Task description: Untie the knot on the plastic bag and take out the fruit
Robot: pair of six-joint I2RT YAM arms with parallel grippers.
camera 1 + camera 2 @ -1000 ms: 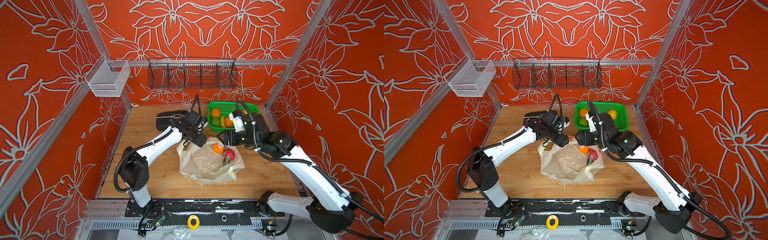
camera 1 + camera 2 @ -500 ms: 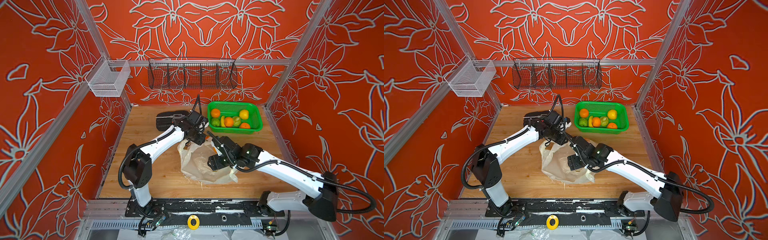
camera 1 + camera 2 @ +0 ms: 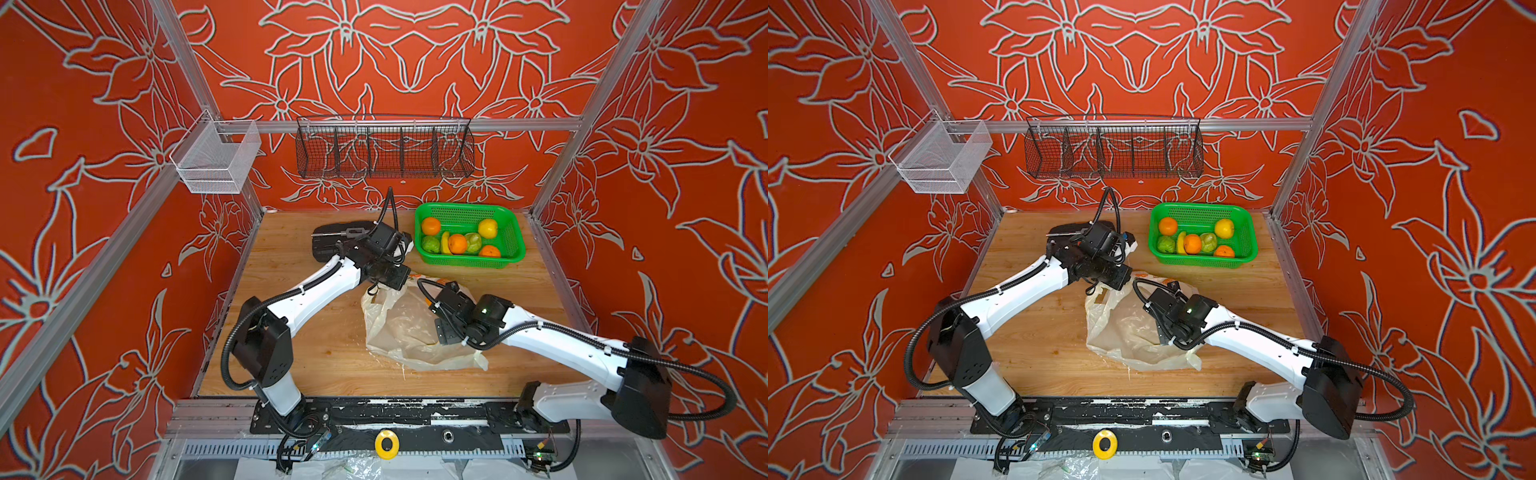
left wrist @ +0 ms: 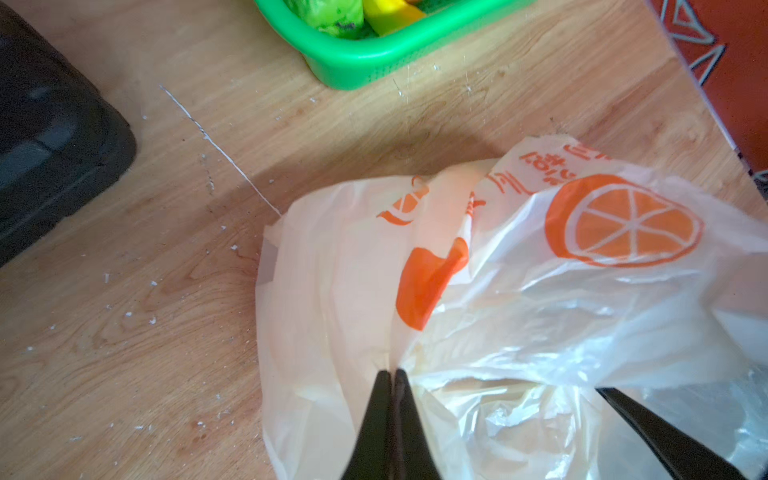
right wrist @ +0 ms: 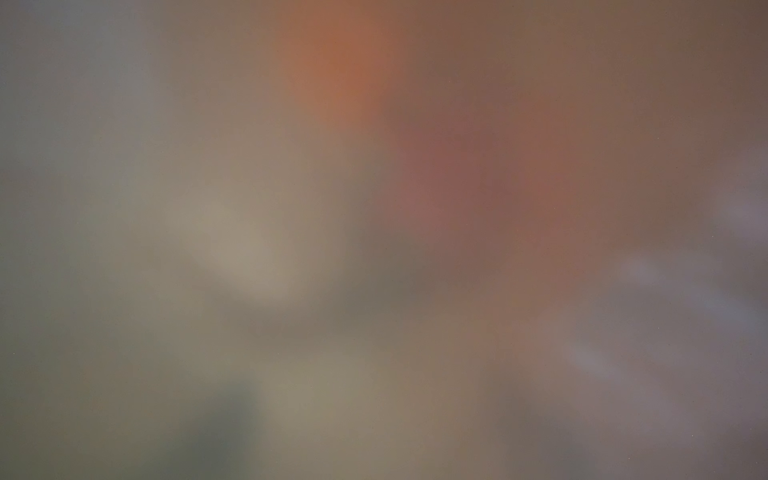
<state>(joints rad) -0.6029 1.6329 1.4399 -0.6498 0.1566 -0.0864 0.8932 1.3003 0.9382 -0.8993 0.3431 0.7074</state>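
Fruit (image 3: 457, 244) in green basket (image 3: 469, 262), plastic bag (image 3: 399, 328) nearby

Bag (image 4: 540, 311) cream-white w/ orange-slice print; basket (image 3: 465, 214) green mesh; walls (image 3: 395, 62) red w/ pale floral outlines.

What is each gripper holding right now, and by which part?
The left gripper is shut on the plastic bag, pinching a fold of film near its far end. The right gripper reaches into the bag; whether it holds anything cannot be told.
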